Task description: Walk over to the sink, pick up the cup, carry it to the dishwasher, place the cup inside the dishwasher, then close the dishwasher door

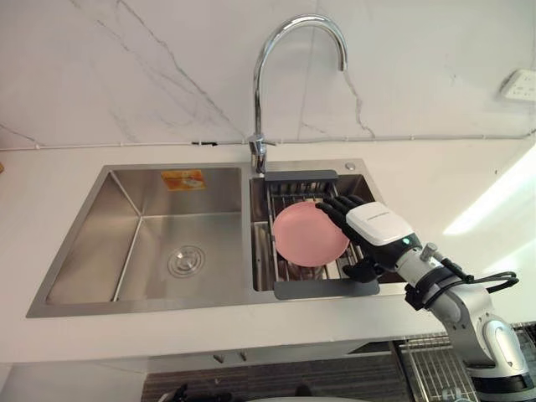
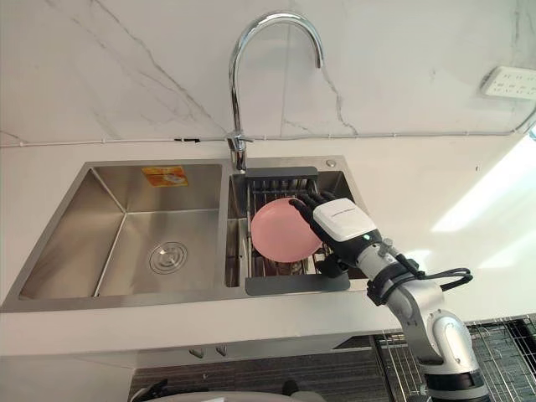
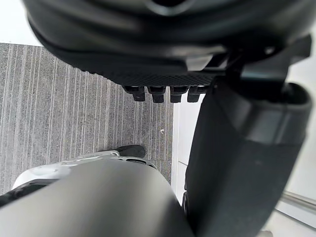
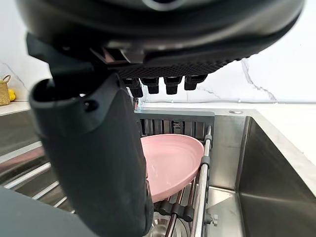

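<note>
Silver-grey right arm, nearest, rising over the front edge of the bench [image 1: 33,218] at the right; right robot hand [image 1: 378,224], one, at its end, over the right basin of the sink [image 1: 109,243].

Pink dish [image 1: 306,234], one, shallow and round; no cup to be seen; the dish lies tilted in the drain rack [image 1: 327,289], one, dark-framed, set across the right basin; it sits just left of the right robot hand, under the fingers [image 1: 339,205], which reach over its right rim; the thumb [image 1: 362,270] is lower, near the rack's front bar.

Right robot hand: fingers extended and loosely spread, thumb set apart from them, nothing clasped; whether the fingertips touch the dish's rim cannot be told.

Sink: basins, two; left basin bare but for one round drain [image 1: 186,260] and one orange sticker [image 1: 182,178] on its back wall.

Tap [image 1: 260,84], one, chrome, arched, standing behind the divide between the basins.

Wall socket [image 1: 521,84], one, white, upper right.

Left robot hand [image 3: 163,49], one, seen from its wrist above grey ribbed floor [image 3: 74,108]; fingers straight, holding nothing.
</note>
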{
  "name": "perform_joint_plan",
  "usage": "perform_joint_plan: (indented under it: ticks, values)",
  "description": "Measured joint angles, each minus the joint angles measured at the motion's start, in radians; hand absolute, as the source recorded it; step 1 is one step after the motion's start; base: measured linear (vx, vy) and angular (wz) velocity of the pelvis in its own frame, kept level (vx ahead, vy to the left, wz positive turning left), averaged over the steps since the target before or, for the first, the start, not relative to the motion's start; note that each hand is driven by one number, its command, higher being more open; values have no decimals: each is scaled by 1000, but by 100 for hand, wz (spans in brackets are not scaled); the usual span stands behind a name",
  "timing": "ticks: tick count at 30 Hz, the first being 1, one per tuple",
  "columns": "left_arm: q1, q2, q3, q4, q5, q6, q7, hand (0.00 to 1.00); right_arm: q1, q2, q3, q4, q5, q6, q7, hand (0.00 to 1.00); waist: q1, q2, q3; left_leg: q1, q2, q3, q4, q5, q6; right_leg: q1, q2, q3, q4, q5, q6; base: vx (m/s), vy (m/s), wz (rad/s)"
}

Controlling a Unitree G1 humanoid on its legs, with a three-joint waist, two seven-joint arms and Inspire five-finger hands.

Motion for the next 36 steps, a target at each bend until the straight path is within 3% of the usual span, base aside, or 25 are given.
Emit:
perform_joint_plan:
  ticks: [13, 24, 36]
  values:
    - [-2, 2, -8, 8, 0, -21, 1, 100, -17, 2, 53, 103, -105, -6, -144, 100, 20, -2, 0, 5, -1, -11, 3, 0, 0, 10, 0, -10, -5, 0, 0, -6, -3, 1]
    - [-12, 4, -7, 31, -1, -41, 18, 100, -80, 5, 137, 319, -158, 11, -264, 100, 27, -9, 1, 5, -4, -34, 1, 0, 0, 31, -1, -32, -22, 1, 2, -6, -8, 6]
    - [-19, -5, -5, 80, -5, -113, 75, 100, -88, 77, 196, 442, -245, 75, -596, 100, 44, -5, 7, 23, -5, -37, 0, 4, -2, 47, -2, -36, -21, 1, 2, -36, -12, 1]
